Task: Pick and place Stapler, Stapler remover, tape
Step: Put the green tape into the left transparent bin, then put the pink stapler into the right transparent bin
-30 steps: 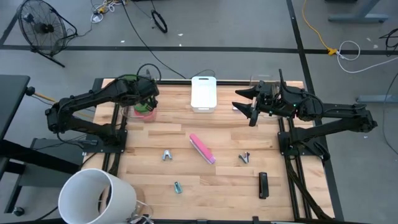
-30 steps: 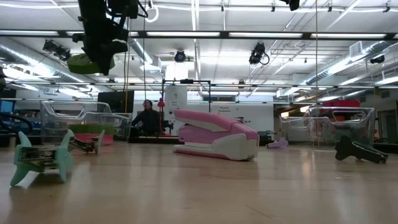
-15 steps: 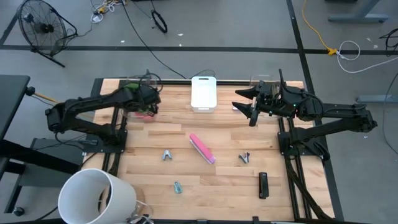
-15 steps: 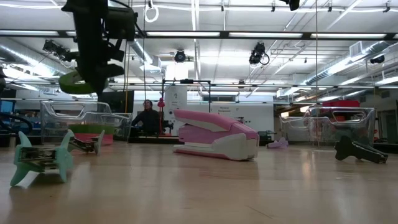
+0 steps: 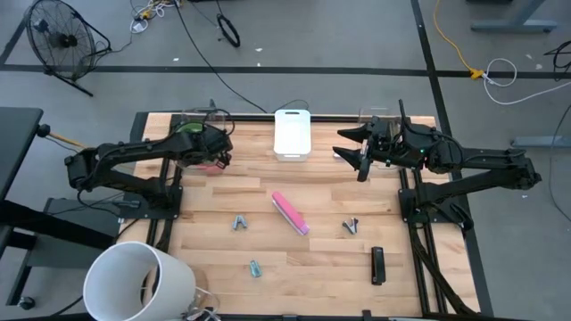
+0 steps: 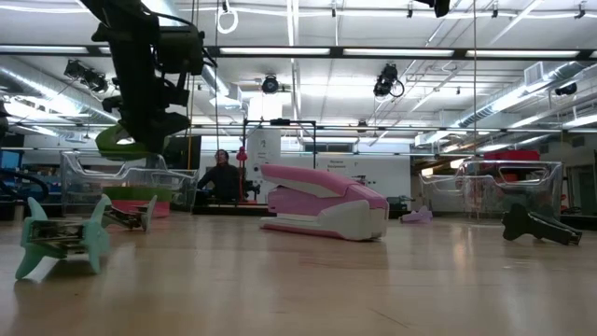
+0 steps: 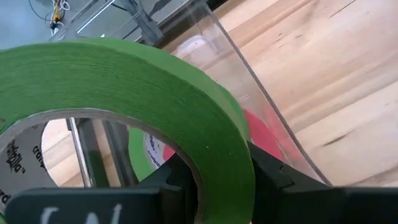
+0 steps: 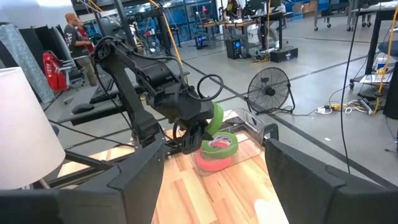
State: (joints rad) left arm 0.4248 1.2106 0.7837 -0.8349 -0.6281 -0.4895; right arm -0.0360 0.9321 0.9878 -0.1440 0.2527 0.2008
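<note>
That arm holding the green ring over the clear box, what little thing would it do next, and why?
Probably lower a touch and let go. The left gripper holds a green tape ring above the clear bin, where another green ring and a red-pink one already lie stacked. The right gripper waits open at the table's far right side.
</note>
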